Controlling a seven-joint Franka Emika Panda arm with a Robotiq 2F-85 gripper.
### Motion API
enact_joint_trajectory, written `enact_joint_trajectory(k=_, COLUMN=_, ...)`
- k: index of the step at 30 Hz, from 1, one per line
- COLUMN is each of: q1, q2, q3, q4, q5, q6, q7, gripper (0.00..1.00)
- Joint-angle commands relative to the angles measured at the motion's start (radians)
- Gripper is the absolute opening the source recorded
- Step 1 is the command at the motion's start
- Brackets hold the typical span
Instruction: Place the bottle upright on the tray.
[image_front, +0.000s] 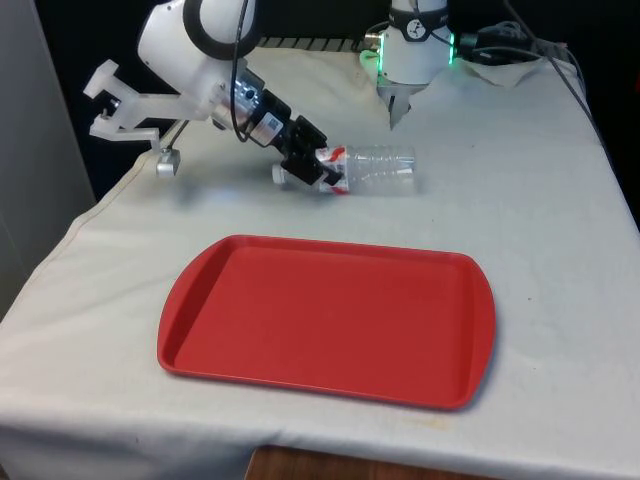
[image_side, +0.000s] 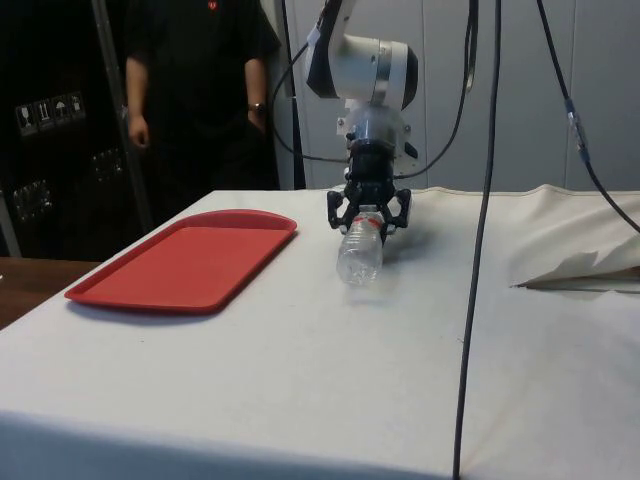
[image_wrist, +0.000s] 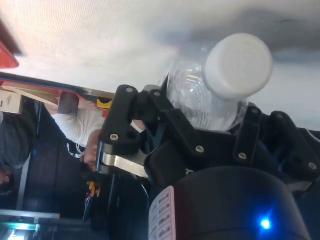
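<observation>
A clear plastic bottle (image_front: 378, 169) with a red-and-white label and a white cap lies on its side on the white cloth, beyond the far edge of the red tray (image_front: 320, 310). My gripper (image_front: 316, 166) reaches in low from the front view's left, its fingers closed on the bottle's upper part near the label. From the side, the gripper (image_side: 368, 212) straddles the bottle (image_side: 360, 255), whose base points at the camera. The wrist view has the body of the bottle (image_wrist: 235, 65) held between the gripper's (image_wrist: 210, 125) two fingers. The tray (image_side: 190, 260) carries nothing.
A person in dark clothes (image_side: 200, 90) stands behind the table, beyond the tray. Cables (image_side: 490, 150) hang down in front of the side camera. A crumpled white sheet (image_front: 505, 68) lies at the far corner by the robot base.
</observation>
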Motion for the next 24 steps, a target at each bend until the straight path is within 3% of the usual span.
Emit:
enact_joint_trajectory(k=1, q1=-0.001, q2=0.009, q3=0.004, q4=0.003, q5=0.007, q6=0.006, q7=-0.005, gripper=0.26)
enact_joint_trajectory(k=7, q1=0.001, q2=0.0, q3=-0.002, q4=0.003, q5=0.002, q6=-0.005, q7=-0.001, gripper=0.14)
enact_joint_trajectory(k=15, q1=0.015, q2=-0.037, q3=-0.021, q4=0.002, q5=-0.013, q6=-0.014, q7=0.03, gripper=0.14)
enact_joint_trajectory(k=17, q1=0.011, q2=-0.042, q3=-0.019, q4=0.006, q5=-0.015, q6=-0.017, q7=0.035, gripper=0.14)
enact_joint_trajectory(k=18, q1=0.018, q2=-0.054, q3=-0.025, q4=0.002, q5=-0.021, q6=-0.013, q7=0.047, gripper=0.14)
enact_joint_trajectory(k=24, q1=0.025, q2=-0.085, q3=-0.032, q4=0.006, q5=-0.034, q6=-0.013, q7=0.079, gripper=0.14)
